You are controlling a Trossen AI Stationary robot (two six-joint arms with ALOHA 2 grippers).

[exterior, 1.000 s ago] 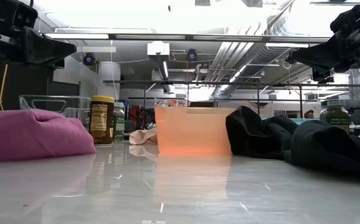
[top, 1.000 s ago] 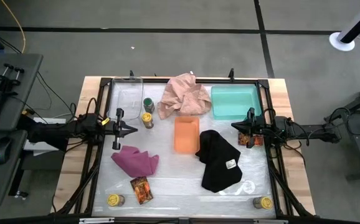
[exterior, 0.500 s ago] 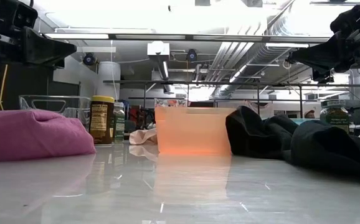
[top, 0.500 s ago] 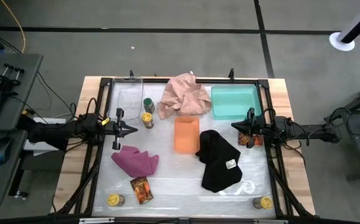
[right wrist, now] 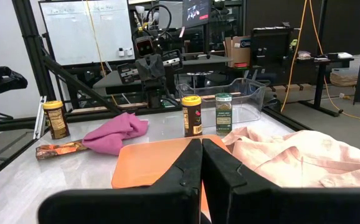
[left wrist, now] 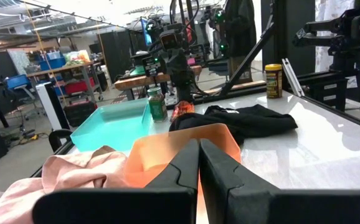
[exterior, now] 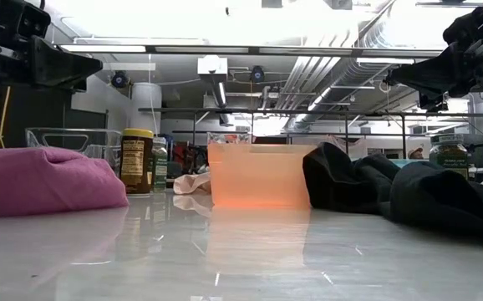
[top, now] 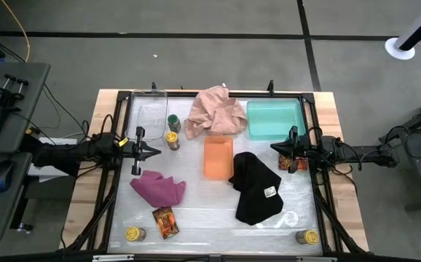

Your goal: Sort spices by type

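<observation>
Yellow-lidded jars stand upright at the left centre (top: 172,140), near left corner (top: 132,233) and near right corner (top: 309,236). One green-lidded jar (top: 173,121) stands behind the first, another (left wrist: 157,102) by the right arm. One red-brown packet (top: 164,222) lies flat near the front; a second (top: 294,164) lies under the right arm. My left gripper (top: 156,151) hovers shut at the left side, pointing level toward the middle. My right gripper (top: 272,148) hovers shut at the right side, facing it. Neither touches anything.
An orange tray (top: 218,156) sits mid-table and a teal tray (top: 274,118) at the far right. A clear container (top: 148,109) stands at the far left. A pink cloth (top: 214,110), a magenta cloth (top: 158,188) and a black cloth (top: 256,188) lie between them.
</observation>
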